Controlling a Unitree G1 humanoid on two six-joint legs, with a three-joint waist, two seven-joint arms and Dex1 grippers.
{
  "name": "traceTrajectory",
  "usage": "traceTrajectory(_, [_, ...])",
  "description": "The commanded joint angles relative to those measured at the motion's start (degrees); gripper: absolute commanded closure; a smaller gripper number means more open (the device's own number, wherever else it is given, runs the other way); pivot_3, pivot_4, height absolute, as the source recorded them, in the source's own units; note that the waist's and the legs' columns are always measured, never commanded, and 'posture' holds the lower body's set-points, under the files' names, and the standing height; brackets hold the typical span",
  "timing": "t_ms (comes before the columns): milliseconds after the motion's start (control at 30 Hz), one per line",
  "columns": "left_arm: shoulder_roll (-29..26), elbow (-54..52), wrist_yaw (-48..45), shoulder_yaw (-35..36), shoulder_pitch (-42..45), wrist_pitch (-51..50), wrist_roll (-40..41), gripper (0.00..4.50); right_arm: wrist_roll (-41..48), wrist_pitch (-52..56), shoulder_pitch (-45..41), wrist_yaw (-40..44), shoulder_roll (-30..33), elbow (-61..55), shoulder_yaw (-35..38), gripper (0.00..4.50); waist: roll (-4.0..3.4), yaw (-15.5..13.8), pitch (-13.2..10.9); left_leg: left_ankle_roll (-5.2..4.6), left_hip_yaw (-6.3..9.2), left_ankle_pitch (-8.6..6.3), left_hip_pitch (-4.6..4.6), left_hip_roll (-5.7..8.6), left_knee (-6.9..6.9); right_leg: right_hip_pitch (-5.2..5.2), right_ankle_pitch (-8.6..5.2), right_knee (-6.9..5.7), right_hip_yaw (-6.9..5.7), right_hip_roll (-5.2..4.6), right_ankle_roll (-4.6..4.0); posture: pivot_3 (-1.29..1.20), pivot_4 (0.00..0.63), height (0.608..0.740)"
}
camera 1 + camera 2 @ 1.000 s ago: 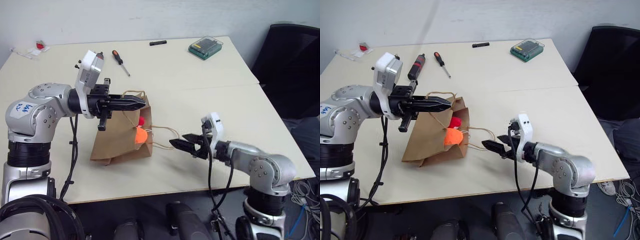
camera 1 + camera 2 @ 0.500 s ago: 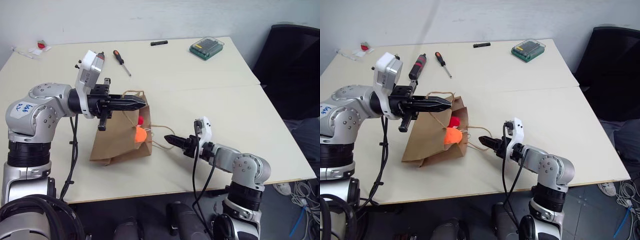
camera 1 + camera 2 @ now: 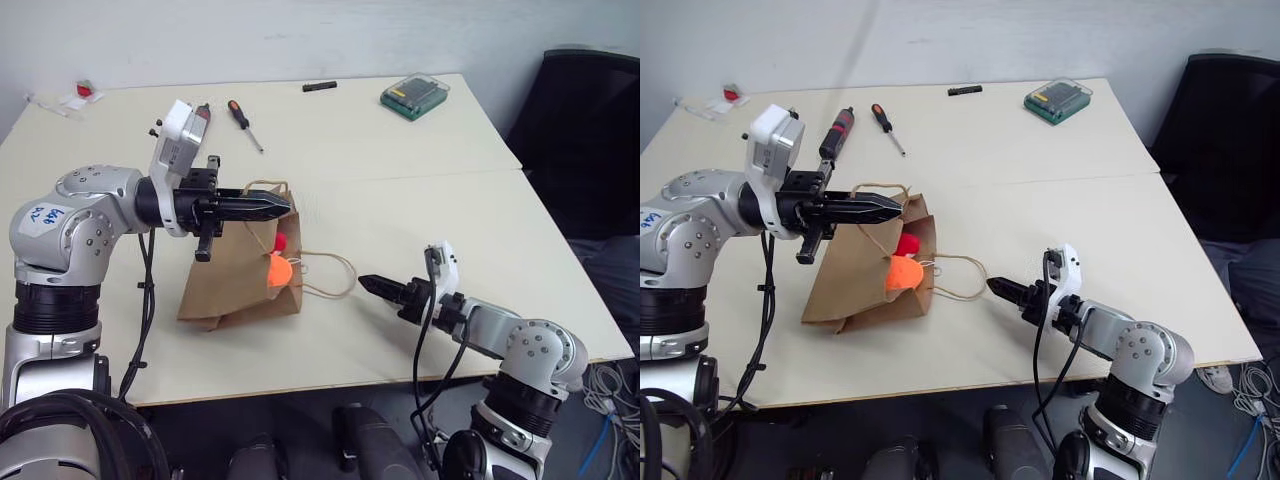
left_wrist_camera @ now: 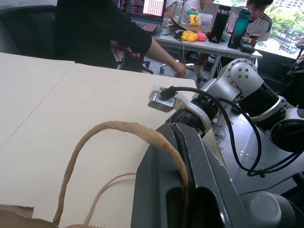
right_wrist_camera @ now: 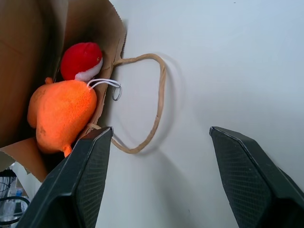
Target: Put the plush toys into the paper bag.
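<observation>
A brown paper bag (image 3: 240, 275) lies on the table, its upper handle (image 4: 114, 130) clamped in the left gripper (image 3: 268, 207). Orange plush (image 5: 59, 115) and red plush (image 5: 81, 61) sit in its mouth. To their right, the right gripper (image 5: 159, 180) hovers empty, jaws apart. Next, probably grasp the bag's other handle.

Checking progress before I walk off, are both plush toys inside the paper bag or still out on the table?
Both sit in the paper bag's mouth: the orange toy at the lip, the red toy behind it.

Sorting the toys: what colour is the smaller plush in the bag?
Red plush, with a white patch; clearest in the right wrist view.
</observation>
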State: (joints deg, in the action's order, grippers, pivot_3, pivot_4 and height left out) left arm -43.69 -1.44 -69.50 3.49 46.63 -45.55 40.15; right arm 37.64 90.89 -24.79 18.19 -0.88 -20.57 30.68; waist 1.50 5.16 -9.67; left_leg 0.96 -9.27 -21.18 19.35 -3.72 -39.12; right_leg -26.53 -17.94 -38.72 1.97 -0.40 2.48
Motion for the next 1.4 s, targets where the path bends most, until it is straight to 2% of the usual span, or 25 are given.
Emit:
traceTrajectory(33, [-0.33, -0.36, -0.09, 0.87, 1.89, 0.96, 0.10, 4.50, 0.35, -3.48, -1.18, -0.73, -2.62, 2.34, -3.76, 1.18, 0.00, 0.29, 0.00, 0.01, 0.00, 0.00, -0.01, -0.01, 0.00, 0.00, 0.00, 0.00, 0.00, 0.02, 0.00, 0.00, 0.150, 0.740])
traceTrajectory(267, [-0.11, -0.31, 0.19, 0.75, 2.56, 1.00, -0.07, 4.50, -1.19, -13.58, -6.41, -1.33, -5.28, 13.69, -9.02, 1.18, 0.00, 1.08, 0.00, 0.01, -0.01, 0.00, 0.00, 0.01, 0.02, 0.00, 0.00, 0.02, -0.01, -0.01, 0.00, 0.00, 0.150, 0.740])
traceTrajectory(467, [-0.35, -0.70, 0.74, 1.26, 1.80, 1.08, -0.08, 4.50, 0.79, -18.14, -4.98, 3.41, 1.18, 7.44, -15.25, 3.11, -0.02, 1.00, -0.01, 0.00, 0.03, -0.01, 0.11, 0.01, 0.08, -0.04, 0.00, 0.16, -0.07, -0.05, 0.01, 0.00, 0.150, 0.740])
traceTrajectory(600, [-0.10, -0.14, 1.34, 1.41, 1.20, 1.96, -0.51, 4.50, 5.58, -16.70, -6.18, 4.66, 5.27, 1.13, -13.64, 4.47, -0.02, 0.97, -0.01, -0.01, 0.06, -0.01, 0.11, -0.01, 0.06, -0.04, 0.00, 0.12, -0.08, -0.05, 0.01, 0.00, 0.150, 0.740])
traceTrajectory(700, [0.98, 1.20, 2.51, 1.48, 1.50, 3.63, -1.35, 4.50, 8.31, -16.60, -8.87, 5.27, 10.37, -2.81, -12.33, 4.47, -0.03, 1.00, -0.02, 0.00, 0.05, -0.01, 0.10, -0.01, 0.04, -0.04, 0.00, 0.10, -0.06, -0.04, 0.01, 0.00, 0.150, 0.740])
traceTrajectory(900, [7.45, 8.82, 9.78, 2.93, 6.06, 9.41, -4.23, 4.50, 16.20, -15.62, -20.89, 4.97, 21.46, -5.58, -6.47, 4.47, -0.07, 0.08, -0.05, -0.01, 0.05, -0.01, 0.11, -0.01, 0.00, -0.04, 0.00, 0.10, -0.07, -0.05, 0.01, 0.00, 0.150, 0.740])
traceTrajectory(1067, [11.80, 13.24, 12.82, 2.82, 8.89, 14.06, -6.22, 4.50, 17.65, -16.99, -25.78, 2.35, 24.05, -4.92, -7.96, 4.47, -0.06, -0.34, -0.04, -0.01, 0.04, -0.01, 0.11, -0.02, 0.06, -0.03, 0.00, 0.19, -0.07, -0.04, 0.01, 0.00, 0.150, 0.740])
traceTrajectory(1167, [13.61, 15.10, 13.75, 2.36, 10.09, 15.78, -7.22, 4.50, 17.08, -18.77, -26.18, 1.51, 24.12, -5.17, -9.66, 4.47, -0.06, -0.35, -0.04, -0.02, 0.01, -0.01, 0.13, -0.02, 0.05, -0.04, 0.01, 0.17, -0.05, -0.05, 0.02, 0.00, 0.150, 0.740])
traceTrajectory(1300, [14.77, 14.55, 13.42, 1.81, 9.88, 15.73, -7.33, 4.50, 12.45, -23.24, -21.46, 2.52, 26.61, -7.05, -15.07, 4.47, -0.06, -0.34, -0.04, -0.02, 0.02, 0.00, 0.13, -0.03, 0.06, -0.05, 0.01, 0.17, -0.06, -0.05, 0.02, 0.00, 0.150, 0.740])
traceTrajectory(1400, [14.64, 14.04, 13.58, 2.13, 9.47, 14.80, -7.01, 4.50, 11.52, -25.79, -19.44, 1.98, 27.03, -7.20, -16.16, 4.47, -0.06, -0.39, -0.04, -0.02, 0.02, 0.00, 0.16, -0.02, 0.06, -0.05, 0.01, 0.20, -0.06, -0.06, 0.03, 0.00, 0.150, 0.740])
